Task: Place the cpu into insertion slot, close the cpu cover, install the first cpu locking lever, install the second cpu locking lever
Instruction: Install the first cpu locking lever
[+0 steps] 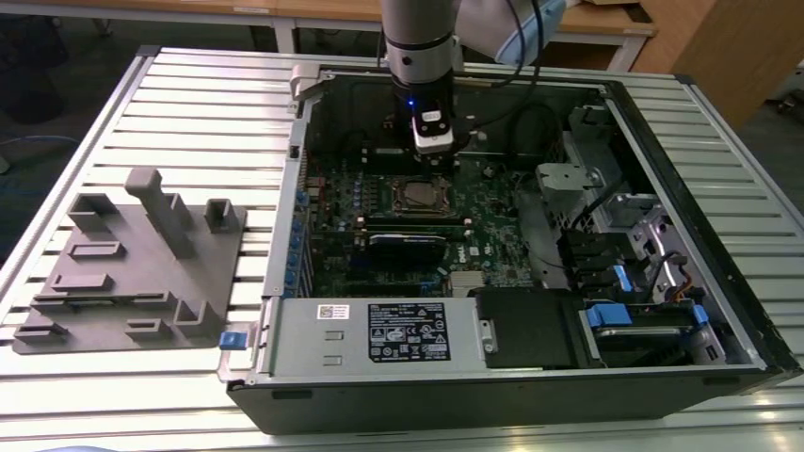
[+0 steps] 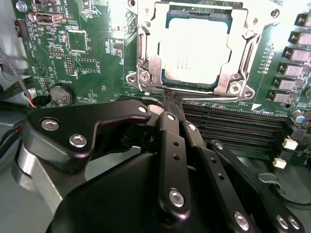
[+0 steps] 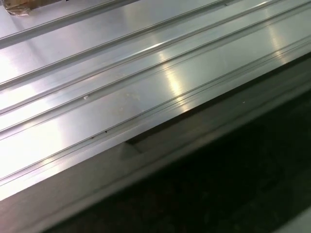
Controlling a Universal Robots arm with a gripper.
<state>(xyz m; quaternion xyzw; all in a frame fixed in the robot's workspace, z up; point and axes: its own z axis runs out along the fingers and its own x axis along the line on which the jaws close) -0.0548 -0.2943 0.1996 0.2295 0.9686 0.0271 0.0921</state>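
One cpu (image 2: 197, 48) lies just beside hand (image 2: 170, 100).

Way in is from above thru open case (image 1: 503, 405). Gripper (image 1: 434, 168) hangs just far of insertion slot (image 1: 424, 198); flat board round it. Blocking: black card (image 1: 405, 247) & grey box (image 1: 377, 334) near, drive cages (image 1: 628, 231) exterior view's right, cables (image 1: 528, 118) far. Desk (image 1: 201, 104) free exc. grey fixture (image 1: 126, 273), exterior view's left.

One cpu (image 2: 194, 48), one cpu cover (image 2: 240, 48)
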